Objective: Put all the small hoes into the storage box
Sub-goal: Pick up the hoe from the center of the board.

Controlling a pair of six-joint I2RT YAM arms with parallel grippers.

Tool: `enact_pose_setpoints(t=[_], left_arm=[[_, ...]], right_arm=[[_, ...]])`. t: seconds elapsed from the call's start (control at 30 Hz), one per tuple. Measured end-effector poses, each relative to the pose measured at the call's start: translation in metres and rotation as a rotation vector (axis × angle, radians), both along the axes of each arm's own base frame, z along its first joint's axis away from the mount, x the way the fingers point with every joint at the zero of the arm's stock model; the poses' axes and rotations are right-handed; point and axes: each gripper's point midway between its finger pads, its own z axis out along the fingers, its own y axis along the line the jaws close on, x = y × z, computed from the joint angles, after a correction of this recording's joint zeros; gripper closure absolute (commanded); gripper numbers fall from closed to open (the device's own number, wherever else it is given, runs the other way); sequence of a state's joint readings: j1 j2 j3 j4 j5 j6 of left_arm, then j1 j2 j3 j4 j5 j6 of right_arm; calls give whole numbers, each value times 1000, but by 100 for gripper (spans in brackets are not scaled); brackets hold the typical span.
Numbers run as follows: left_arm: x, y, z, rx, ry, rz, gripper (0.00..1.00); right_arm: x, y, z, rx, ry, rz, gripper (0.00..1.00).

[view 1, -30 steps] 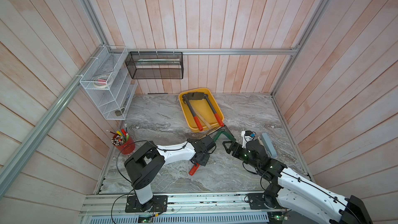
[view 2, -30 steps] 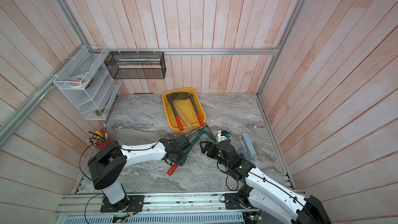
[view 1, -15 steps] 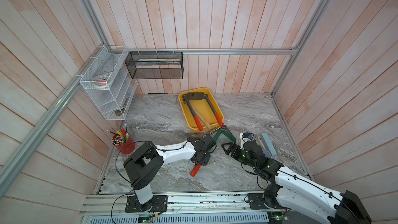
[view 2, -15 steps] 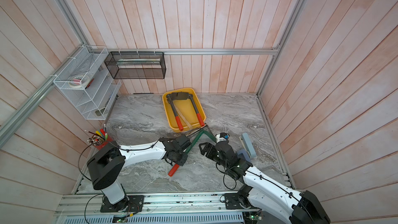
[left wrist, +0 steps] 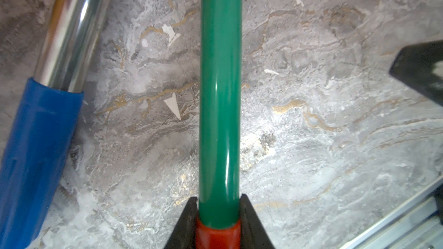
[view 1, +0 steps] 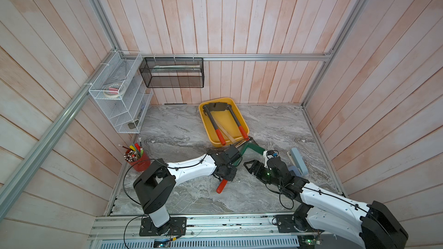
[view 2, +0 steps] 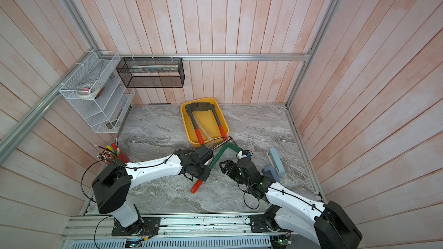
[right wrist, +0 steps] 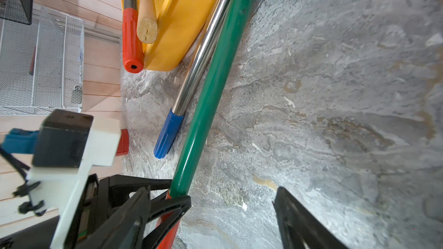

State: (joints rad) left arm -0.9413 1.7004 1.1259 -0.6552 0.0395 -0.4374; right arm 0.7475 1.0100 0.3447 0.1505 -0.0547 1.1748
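Near the middle of the bench (view 1: 179, 125), toward its front edge, the left gripper (left wrist: 219, 208) is clamped on the small hoe (view 1: 244, 149), just where the green shaft meets the red grip. The hoe's head points to the near corner of the storage box (view 1: 221, 116), which stands at the back edge and holds one two-armed tool with red grips (view 1: 217, 128) and a wooden handle (right wrist: 146, 8). The hoe is outside the box. A chrome rod with a blue grip (left wrist: 38, 140) lies just beside the shaft. The right gripper (view 1: 252, 169) hovers near the hoe with jaws apart, holding nothing.
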Motion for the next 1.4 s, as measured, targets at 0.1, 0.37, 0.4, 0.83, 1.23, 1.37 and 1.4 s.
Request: enact_pose_setpoints(t=[0.1, 0.37, 0.4, 0.83, 1.23, 1.37, 1.4], left_arm=[[-1, -3, 2, -13, 10, 6, 100], [-9, -16, 7, -50, 25, 2, 100], [-12, -19, 8, -56, 27, -7, 100], [-27, -35, 13, -104, 62, -22, 100], [-29, -39, 14, -121, 75, -7, 100], [-31, -41, 15, -125, 75, -4, 100], [-31, -41, 15, -125, 74, -4, 100]], right_arm=[[0, 5, -1, 23, 10, -1, 17], [1, 21, -9, 69, 49, 6, 20], [2, 22, -11, 74, 53, 5, 20], [4, 40, -22, 131, 100, 11, 29], [4, 40, -23, 147, 112, -5, 48], [2, 38, -27, 144, 123, -10, 56], [2, 37, -28, 144, 124, -13, 58]])
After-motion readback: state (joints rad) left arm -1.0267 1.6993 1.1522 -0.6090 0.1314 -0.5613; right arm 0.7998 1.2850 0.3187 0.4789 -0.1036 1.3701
